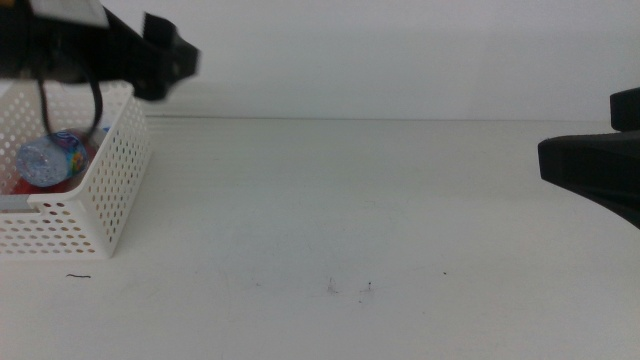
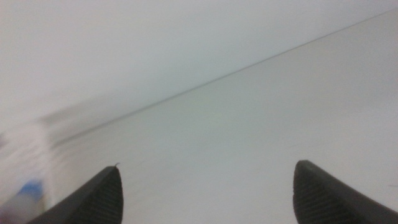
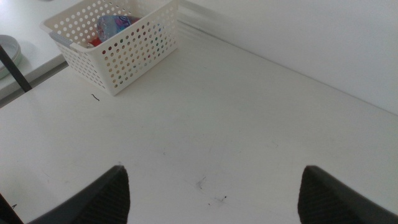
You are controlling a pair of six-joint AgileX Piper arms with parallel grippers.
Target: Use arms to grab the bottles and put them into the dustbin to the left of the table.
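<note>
The white perforated dustbin point(image 1: 110, 190) stands on the table point(image 1: 350, 200) at the far left. Inside it lie the blue-capped water bottle point(image 1: 48, 158) and the red can point(image 1: 22, 185). The yellow tea bottle is out of view. My left gripper point(image 1: 175, 60) hangs above the dustbin's far right corner. In the left wrist view my left gripper point(image 2: 208, 165) is open and empty. My right gripper point(image 1: 560, 160) waits at the right edge. In the right wrist view my right gripper point(image 3: 214, 168) is open and empty, and the dustbin point(image 3: 130, 53) shows with the water bottle point(image 3: 115, 25) inside.
A white wall runs along the table's far edge. A few dark specks point(image 1: 350, 288) mark the tabletop near the front. In the right wrist view a dark post point(image 3: 12, 62) and a lower surface lie beyond the table's left edge, past the dustbin.
</note>
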